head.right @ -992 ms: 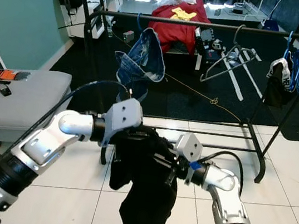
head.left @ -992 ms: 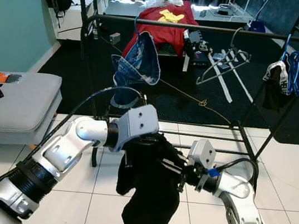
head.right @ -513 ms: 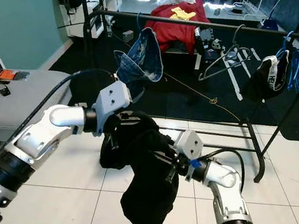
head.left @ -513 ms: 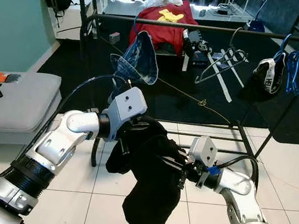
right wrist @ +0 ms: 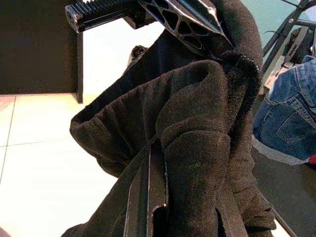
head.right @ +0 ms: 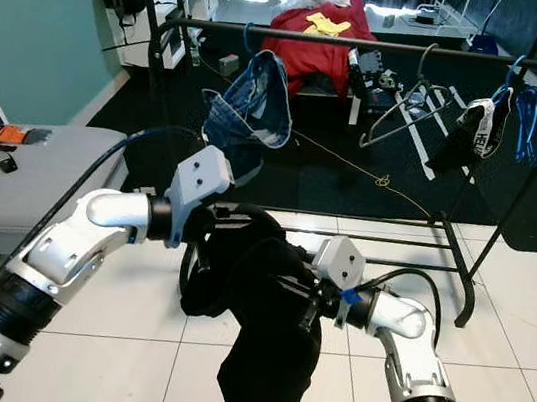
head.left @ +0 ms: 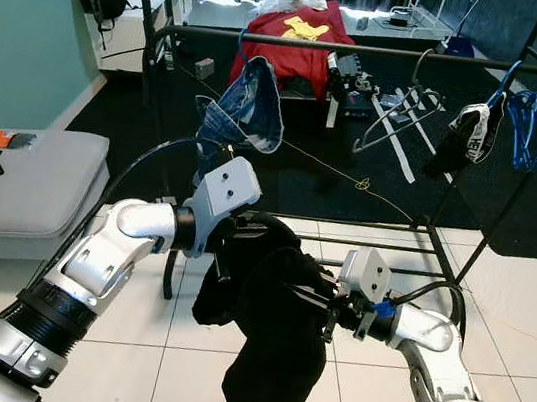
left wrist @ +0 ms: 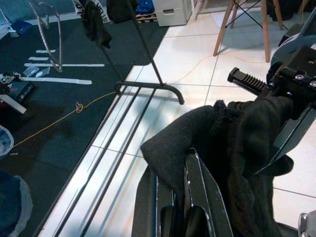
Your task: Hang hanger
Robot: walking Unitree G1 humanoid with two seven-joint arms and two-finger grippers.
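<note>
A black garment (head.left: 274, 333) hangs bunched between my two grippers, low in front of the clothes rack (head.left: 372, 52). My left gripper (head.left: 229, 248) is shut on its upper left fold, with cloth draped over the fingers (left wrist: 190, 187). My right gripper (head.left: 321, 308) is shut on the garment's right side, its fingertips buried in the fabric (right wrist: 192, 128). No hanger can be made out inside the garment. On the rail hang denim shorts (head.left: 247, 107) on a blue hanger, a bare grey hanger (head.left: 404, 105) and a bunch of blue hangers (head.left: 533, 109).
A dark garment with white print (head.left: 460, 137) hangs at the rail's right end. A grey bench (head.left: 18, 184) stands at the left. Behind the rack lie a red shirt (head.left: 293, 38) and an orange cord (head.left: 352, 181) on dark carpet. White tiles lie underfoot.
My left gripper drew the garment's upper fold up and leftward, spreading it from the right gripper. The printed garment on the right end of the rail has swung.
</note>
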